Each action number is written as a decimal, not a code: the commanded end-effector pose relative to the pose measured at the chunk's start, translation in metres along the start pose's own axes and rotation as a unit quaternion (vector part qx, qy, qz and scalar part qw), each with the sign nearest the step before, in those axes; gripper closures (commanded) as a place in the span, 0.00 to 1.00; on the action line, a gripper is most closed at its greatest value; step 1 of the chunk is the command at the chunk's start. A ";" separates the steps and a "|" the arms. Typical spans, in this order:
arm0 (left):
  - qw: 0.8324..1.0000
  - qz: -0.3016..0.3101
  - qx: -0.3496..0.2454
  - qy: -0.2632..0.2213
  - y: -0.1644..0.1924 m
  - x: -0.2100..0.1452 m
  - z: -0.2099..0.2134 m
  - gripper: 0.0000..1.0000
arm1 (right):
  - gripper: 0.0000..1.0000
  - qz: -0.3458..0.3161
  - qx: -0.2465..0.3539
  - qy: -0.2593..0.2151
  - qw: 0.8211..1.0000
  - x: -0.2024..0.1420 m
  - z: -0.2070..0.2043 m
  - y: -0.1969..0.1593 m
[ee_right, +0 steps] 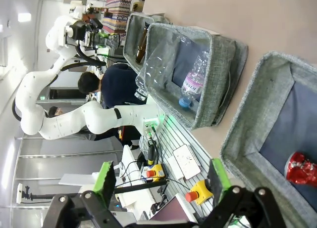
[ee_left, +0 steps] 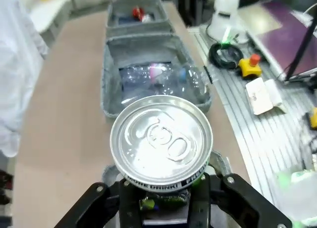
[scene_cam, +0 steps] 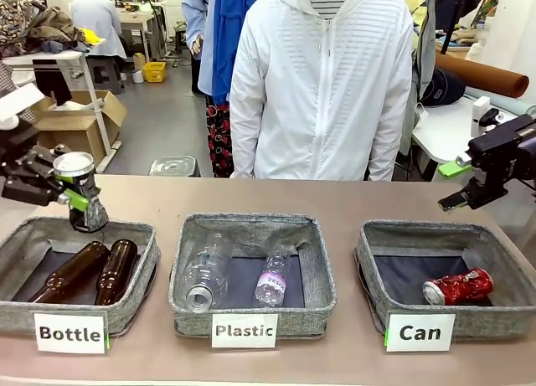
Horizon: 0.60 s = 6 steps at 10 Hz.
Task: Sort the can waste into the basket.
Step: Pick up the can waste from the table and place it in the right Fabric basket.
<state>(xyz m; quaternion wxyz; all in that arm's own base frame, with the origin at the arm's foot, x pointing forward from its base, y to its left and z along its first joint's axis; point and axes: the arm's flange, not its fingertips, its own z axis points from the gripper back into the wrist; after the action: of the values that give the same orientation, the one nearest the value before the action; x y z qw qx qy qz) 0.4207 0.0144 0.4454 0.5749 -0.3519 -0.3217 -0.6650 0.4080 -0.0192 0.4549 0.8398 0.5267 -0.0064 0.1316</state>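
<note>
On the brown worktop [scene_cam: 335, 198] stand three grey baskets in a row, and the one labelled "Can" [scene_cam: 511, 252], at the robot's right, holds the dented red can [scene_cam: 458, 287] lying on its dark floor. The left gripper [scene_cam: 77, 200] hangs above the far edge of the "Bottle" basket [scene_cam: 142, 260] at the left, jaws clamped on the black can [ee_left: 161, 141] with its silver top. The right gripper [scene_cam: 469, 181] hovers behind the "Can" basket, jaws spread wide and empty.

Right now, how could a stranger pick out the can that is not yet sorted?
Find the grey fabric basket labelled "Bottle", leftmost of three. Above its far rim the left gripper holds a small dark metal can with a silver top. The dented red can already lies in the "Can" basket.
</note>
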 end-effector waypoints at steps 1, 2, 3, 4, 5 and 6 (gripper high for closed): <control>0.999 0.017 -0.032 -0.007 0.026 0.007 0.013 1.00 | 0.00 0.010 0.002 0.003 1.000 0.001 0.003 0.000; 0.999 0.017 -0.032 -0.007 0.026 0.007 0.013 1.00 | 0.00 0.010 0.002 0.003 1.000 0.001 0.003 0.000; 0.999 0.017 -0.032 -0.007 0.026 0.007 0.013 1.00 | 0.00 0.010 0.002 0.003 1.000 0.001 0.003 0.000; 1.000 0.008 -0.016 -0.003 0.016 0.003 0.004 0.62 | 0.00 0.000 0.000 0.000 1.000 0.000 0.000 0.000; 0.999 0.000 -0.001 0.032 0.026 0.052 -0.045 0.62 | 0.00 0.011 -0.063 -0.004 0.998 -0.020 0.033 0.038; 0.997 -0.032 0.004 0.065 0.030 0.100 -0.082 0.62 | 0.00 -0.013 -0.179 0.010 0.984 -0.039 0.054 0.051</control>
<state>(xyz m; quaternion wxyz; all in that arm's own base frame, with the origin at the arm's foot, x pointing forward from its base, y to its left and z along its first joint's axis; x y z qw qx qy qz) 0.4439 -0.0499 0.4689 0.5689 -0.3357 -0.3012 -0.6877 0.3901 -0.0411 0.4869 0.8767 0.4605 -0.0168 0.1382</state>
